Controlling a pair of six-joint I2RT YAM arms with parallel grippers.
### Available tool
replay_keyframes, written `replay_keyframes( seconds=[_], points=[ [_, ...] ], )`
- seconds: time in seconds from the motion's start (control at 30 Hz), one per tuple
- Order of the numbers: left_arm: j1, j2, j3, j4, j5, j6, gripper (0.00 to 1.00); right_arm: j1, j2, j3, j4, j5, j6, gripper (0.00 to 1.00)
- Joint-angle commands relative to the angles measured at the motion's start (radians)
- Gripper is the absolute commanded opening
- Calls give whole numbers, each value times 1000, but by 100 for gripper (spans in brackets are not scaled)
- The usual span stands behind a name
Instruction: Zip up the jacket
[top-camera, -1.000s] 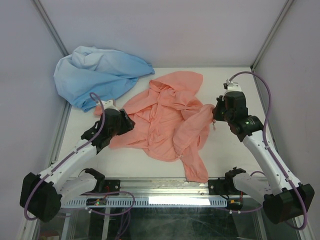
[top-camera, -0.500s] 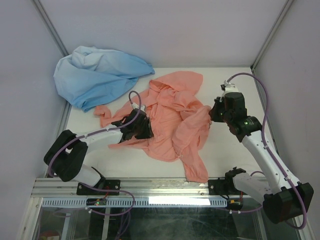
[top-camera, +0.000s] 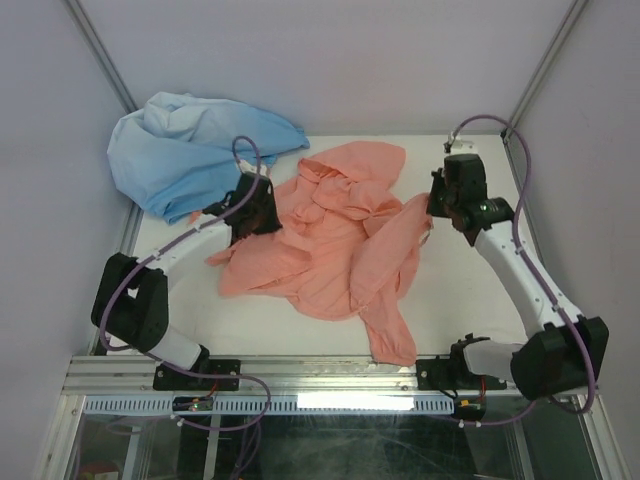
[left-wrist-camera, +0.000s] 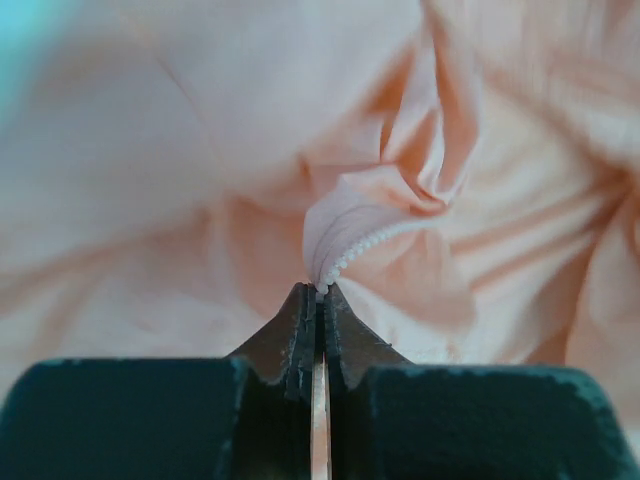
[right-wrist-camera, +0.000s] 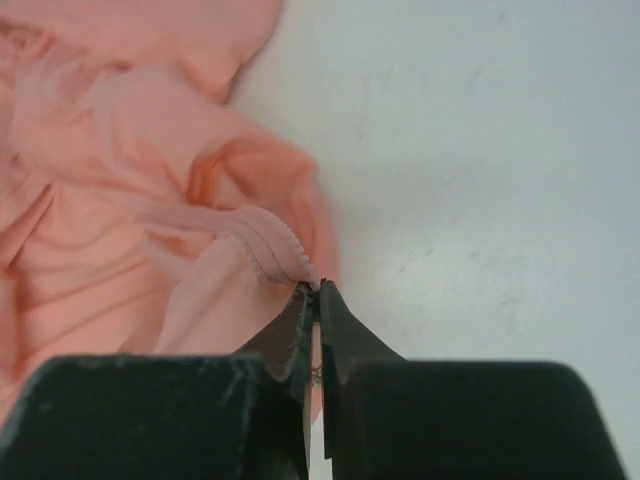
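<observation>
The salmon-pink jacket (top-camera: 335, 240) lies crumpled and open on the white table, hood toward the back. My left gripper (top-camera: 262, 212) is at its left edge, shut on the zip edge of the jacket; in the left wrist view the zip teeth (left-wrist-camera: 362, 247) run into the closed tips (left-wrist-camera: 319, 290). My right gripper (top-camera: 432, 212) is at the jacket's right edge, shut on the other zip edge (right-wrist-camera: 280, 250), with the tips (right-wrist-camera: 318, 288) pinching the fabric well above the table.
A light blue garment (top-camera: 195, 150) is heaped at the back left, just behind my left gripper. Metal frame posts stand at the back corners. Bare white table (top-camera: 470, 290) shows to the right of the jacket.
My left gripper has moved from the jacket's left sleeve across to the middle, then backward to the left edge, drawing the fabric with it. My right gripper has shifted slightly back.
</observation>
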Motion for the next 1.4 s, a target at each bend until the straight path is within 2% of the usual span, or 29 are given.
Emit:
replay_keyframes(
  seconds=[0.0, 0.1, 0.23, 0.33, 0.4, 0.5, 0.67, 0.77, 0.93, 1.1, 1.17, 1.2, 1.27, 1.3, 1.37],
  points=[
    [166, -76, 280, -129, -117, 126, 0, -111, 185, 301, 20, 190, -102, 0],
    [230, -17, 566, -279, -229, 224, 0, -176, 372, 584, -58, 259, -145, 0],
    [282, 46, 923, -412, -360, 331, 0, -193, 512, 939, -162, 334, -202, 0],
    [281, 34, 1020, -437, -324, 371, 0, -179, 504, 1001, -197, 264, -226, 0],
    [271, 8, 973, -450, -243, 363, 0, -134, 442, 902, -155, 218, -253, 0],
    [214, -42, 814, -450, -161, 332, 0, -25, 354, 720, -130, 154, -254, 0],
    [48, -95, 565, -440, -116, 266, 0, 150, 271, 460, -158, 43, -172, 0],
    [-62, -127, 427, -409, -39, 200, 0, 254, 247, 327, -156, -43, -133, 0],
    [-222, -134, 199, -272, 40, 82, 0, 386, 249, 126, -59, -230, -67, 0],
    [-322, -161, -60, -30, 136, -71, 6, 462, 289, -30, 61, -384, 8, 0],
    [-341, -181, -146, 68, 173, -130, 13, 465, 290, -92, 122, -469, 27, 0],
    [-350, -194, -182, 108, 195, -154, 18, 465, 285, -115, 142, -499, 35, 4],
    [-361, -225, -236, 174, 240, -186, 24, 465, 259, -149, 153, -521, 38, 20],
    [-364, -245, -258, 192, 255, -194, 27, 465, 237, -161, 150, -513, 38, 30],
    [-365, -284, -283, 197, 268, -197, 33, 465, 183, -179, 127, -462, 40, 41]
  ],
)
